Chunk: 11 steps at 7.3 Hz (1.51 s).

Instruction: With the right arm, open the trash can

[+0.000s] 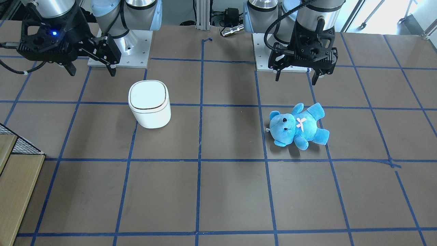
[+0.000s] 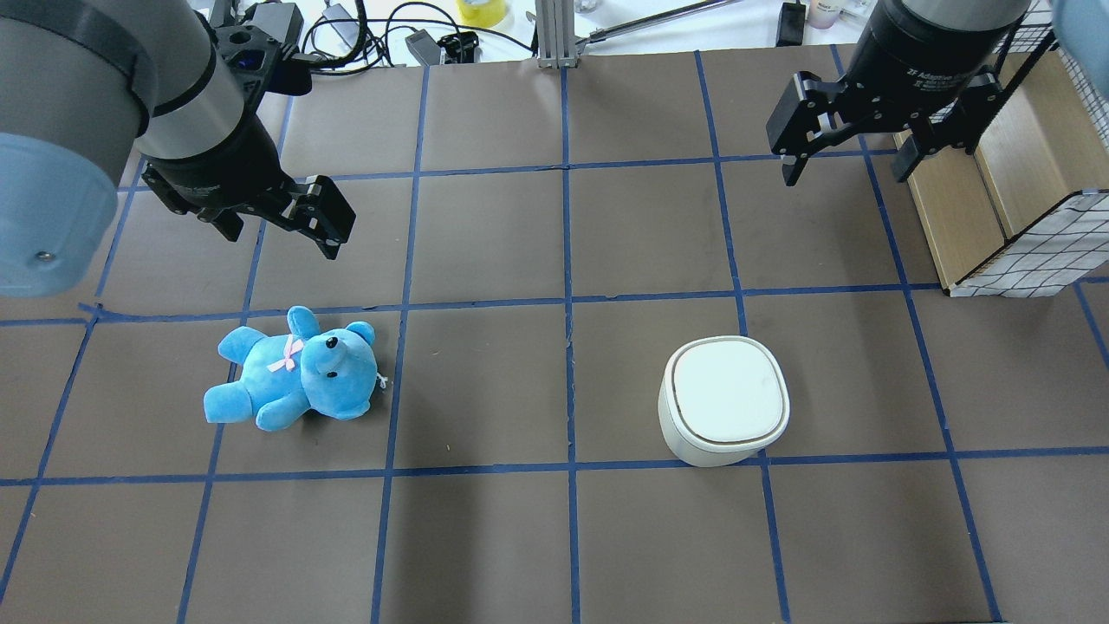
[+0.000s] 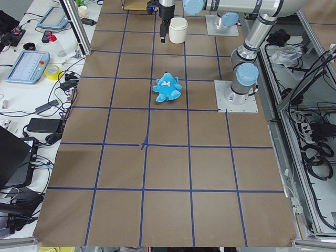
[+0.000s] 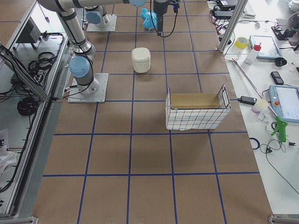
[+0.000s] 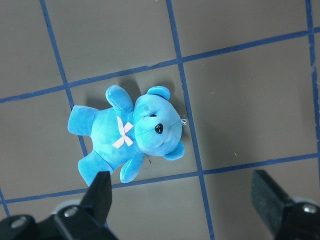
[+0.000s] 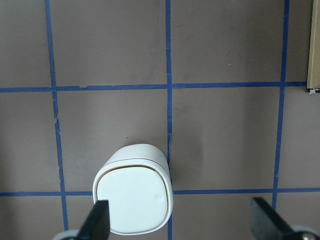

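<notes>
The white trash can stands upright on the table with its lid down; it also shows in the overhead view and the right wrist view. My right gripper, with the blue light, hangs open and empty above the table, beyond the can and apart from it. It shows in the front-facing view too. In the right wrist view its fingers flank the frame's bottom, the can beside the left one. My left gripper is open and empty above the blue teddy bear.
A wire-sided basket with a wooden floor stands at the table's right edge, close to the right gripper. The teddy lies on its back on the left half. Blue tape lines grid the brown table. Cables and devices lie past the far edge.
</notes>
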{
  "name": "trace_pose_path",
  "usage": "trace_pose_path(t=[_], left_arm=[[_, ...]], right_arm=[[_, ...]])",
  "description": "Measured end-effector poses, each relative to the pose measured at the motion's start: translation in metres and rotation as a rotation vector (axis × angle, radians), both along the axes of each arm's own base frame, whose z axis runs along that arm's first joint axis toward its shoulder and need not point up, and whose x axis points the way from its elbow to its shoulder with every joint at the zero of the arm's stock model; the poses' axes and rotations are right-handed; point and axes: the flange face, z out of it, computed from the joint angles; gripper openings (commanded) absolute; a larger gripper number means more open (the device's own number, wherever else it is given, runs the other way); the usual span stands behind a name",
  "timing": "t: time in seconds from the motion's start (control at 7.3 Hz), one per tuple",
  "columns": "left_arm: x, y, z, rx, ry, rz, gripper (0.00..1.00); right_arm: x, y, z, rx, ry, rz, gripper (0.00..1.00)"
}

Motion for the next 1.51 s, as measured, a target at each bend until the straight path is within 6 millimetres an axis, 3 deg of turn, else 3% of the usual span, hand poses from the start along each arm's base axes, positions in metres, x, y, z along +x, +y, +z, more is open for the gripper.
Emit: trace_pose_path(t=[1.51], left_arm=[[0.0000, 0.0000, 0.0000, 0.000, 0.000, 0.000, 1.00]], right_arm=[[-0.0040, -0.0036, -0.0024, -0.007, 0.050, -0.040, 1.00]])
